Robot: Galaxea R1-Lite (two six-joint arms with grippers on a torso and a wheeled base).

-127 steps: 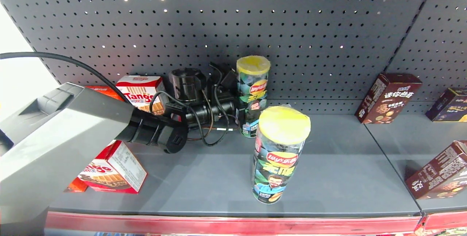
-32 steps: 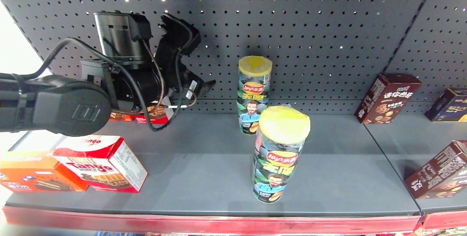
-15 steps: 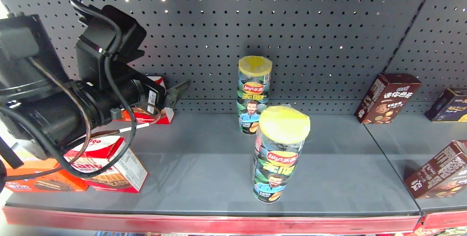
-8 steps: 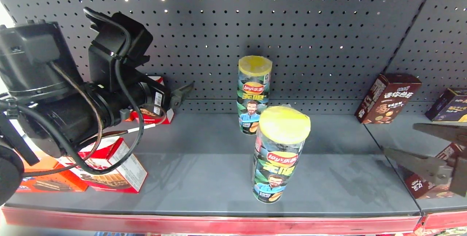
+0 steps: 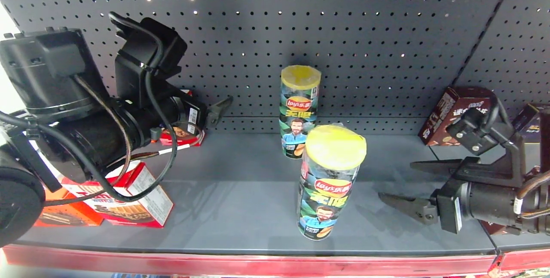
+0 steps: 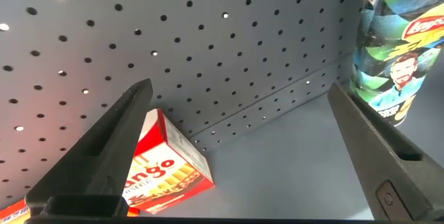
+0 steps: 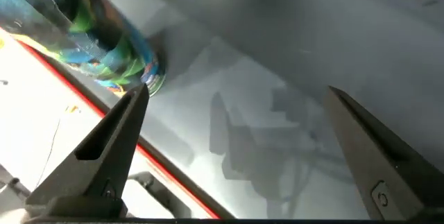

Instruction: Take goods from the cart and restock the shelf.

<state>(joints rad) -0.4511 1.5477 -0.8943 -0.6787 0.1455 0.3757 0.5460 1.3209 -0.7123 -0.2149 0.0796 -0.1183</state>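
Observation:
Two tall chip cans with yellow lids stand upright on the grey shelf (image 5: 240, 213): one at the back (image 5: 300, 112) by the pegboard, one nearer the front (image 5: 330, 181). My left gripper (image 5: 219, 110) hovers open at the back left, apart from the back can (image 6: 395, 50), with nothing between its fingers (image 6: 111, 148). My right gripper (image 5: 396, 180) is open just right of the front can (image 7: 90, 37), low over the shelf and holding nothing.
Red wafer boxes (image 5: 137, 198) and an orange box (image 5: 64, 215) lie at the front left, with another red box (image 6: 163, 165) at the back left. Brown boxes (image 5: 451, 114) stand on the right section. A red strip (image 5: 258, 265) marks the shelf's front edge.
The left gripper has drawn away from the back can to the left. The right arm has come in from the right, toward the front can.

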